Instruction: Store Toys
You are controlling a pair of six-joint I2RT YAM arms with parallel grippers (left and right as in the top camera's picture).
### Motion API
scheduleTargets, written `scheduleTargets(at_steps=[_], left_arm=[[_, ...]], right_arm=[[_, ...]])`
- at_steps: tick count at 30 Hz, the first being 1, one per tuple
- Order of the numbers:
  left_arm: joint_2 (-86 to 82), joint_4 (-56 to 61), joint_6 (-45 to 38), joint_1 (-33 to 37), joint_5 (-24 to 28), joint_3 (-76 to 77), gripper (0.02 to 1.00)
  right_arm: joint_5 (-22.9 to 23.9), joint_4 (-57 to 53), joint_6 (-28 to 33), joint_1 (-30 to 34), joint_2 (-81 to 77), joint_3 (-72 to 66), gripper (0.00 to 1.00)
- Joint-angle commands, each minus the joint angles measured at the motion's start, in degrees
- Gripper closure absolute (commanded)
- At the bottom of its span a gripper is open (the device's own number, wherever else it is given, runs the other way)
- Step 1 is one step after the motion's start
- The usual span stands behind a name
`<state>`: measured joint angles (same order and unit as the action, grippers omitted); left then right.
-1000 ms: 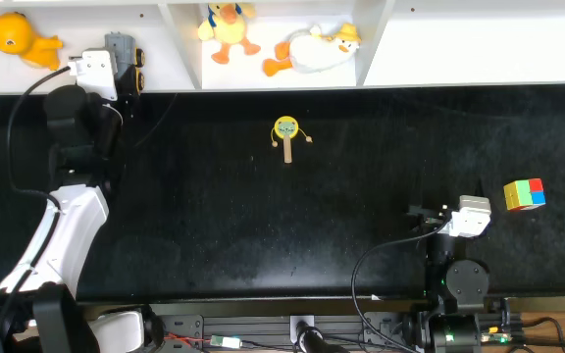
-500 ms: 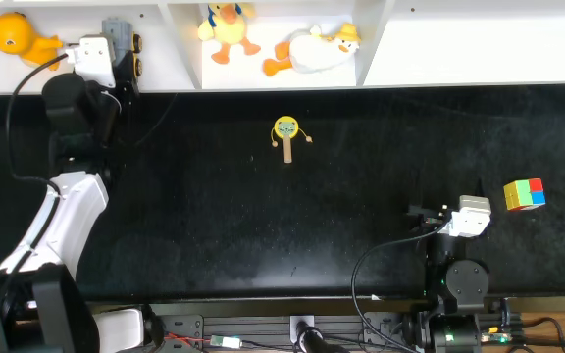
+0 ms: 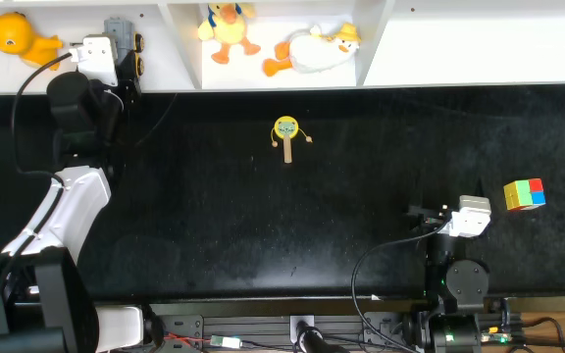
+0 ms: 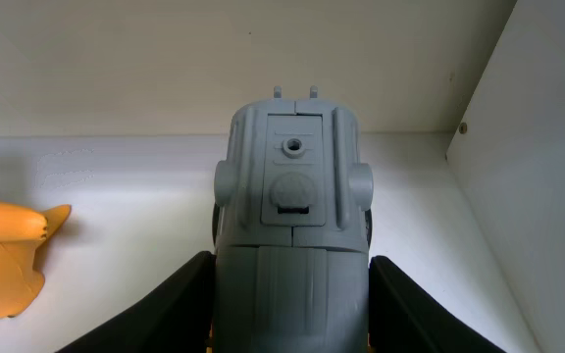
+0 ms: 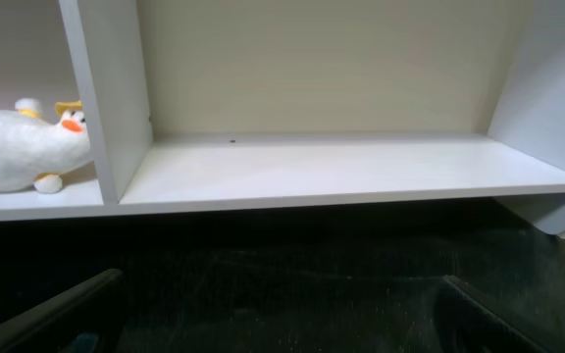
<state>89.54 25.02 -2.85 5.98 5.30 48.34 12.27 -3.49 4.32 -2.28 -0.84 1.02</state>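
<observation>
At the upper left of the top view, the left hand (image 4: 290, 263) is inside the left compartment of the white shelf (image 3: 459, 59), its two fingers closed against the sides of a grey toy vehicle (image 4: 292, 167), which points toward the compartment's back wall. From these angles it is hard to say whether the vehicle's wheels touch the shelf floor. An orange duck (image 3: 13, 34) sits in the same compartment, farther toward the upper left corner and apart from the vehicle. In the middle compartment, at the top centre of the frame, a yellow plush duck (image 3: 229, 25) lies beside a white plush duck (image 3: 312, 49). On the black tabletop (image 3: 214, 216) below the shelf, a small yellow rattle drum (image 3: 285, 135) with a wooden handle lies a little above the centre of the frame. A coloured cube (image 3: 524, 194) rests near the right edge. The right hand (image 5: 282, 284) is raised well above the tabletop at the lower right, near the cube but not touching it; its fingers are spread wide apart and hold nothing, and it faces the shelf's right compartment.
</observation>
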Motion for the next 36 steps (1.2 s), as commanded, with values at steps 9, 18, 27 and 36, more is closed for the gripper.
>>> scheduleTargets(at_steps=[9, 18, 27, 36], left_arm=[[2.97, 3.37, 1.20, -0.22, -0.31, 1.68, 0.766], [5.01, 4.13, 1.42, -0.22, -0.31, 1.68, 0.766], [5.49, 4.11, 1.40, -0.22, -0.50, 1.66, 0.763], [7.17, 4.15, 1.42, -0.22, -0.35, 1.66, 0.757]], right_arm=[[0.20, 0.28, -0.02, -0.33, 0.63, -0.74, 0.005], [0.20, 0.31, -0.02, -0.33, 0.63, -0.74, 0.005], [0.20, 0.31, -0.02, -0.33, 0.63, -0.74, 0.007], [0.20, 0.31, -0.02, -0.33, 0.63, -0.74, 0.005]])
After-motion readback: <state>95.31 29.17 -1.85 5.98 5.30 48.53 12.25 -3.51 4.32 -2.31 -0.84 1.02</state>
